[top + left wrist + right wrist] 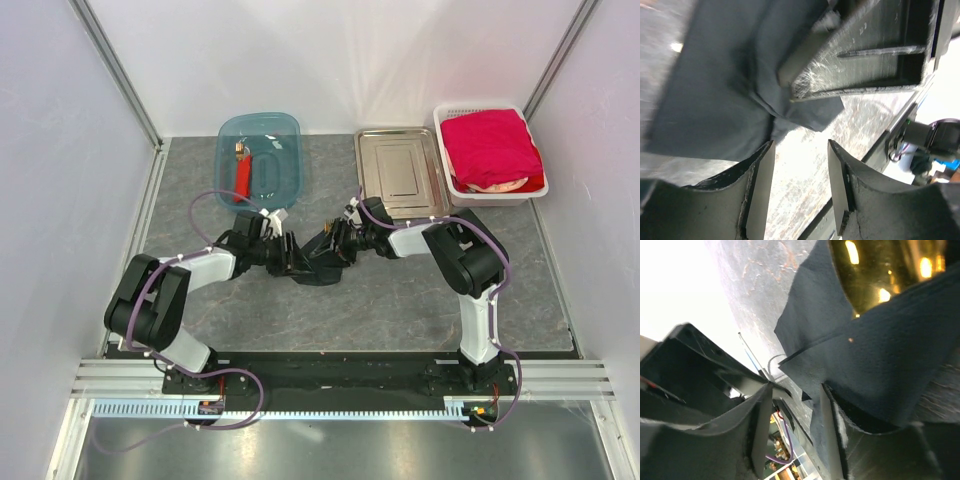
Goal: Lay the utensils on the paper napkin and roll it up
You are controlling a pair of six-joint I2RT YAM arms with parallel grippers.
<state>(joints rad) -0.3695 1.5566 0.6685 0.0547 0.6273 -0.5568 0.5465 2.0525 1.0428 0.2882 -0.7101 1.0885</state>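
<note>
Paper napkin (318, 264), wrapped round a gold utensil (880, 275), lies on the counter (400, 300) near-left of the steel tray (400, 170), its long axis apparently spanning left tool (800, 150) to right tool (795, 390); both tools are half-open, empty and equally near.

left end effector (290, 251) | right end effector (336, 242) | tips facing, over paper napkin (318, 274)
</note>
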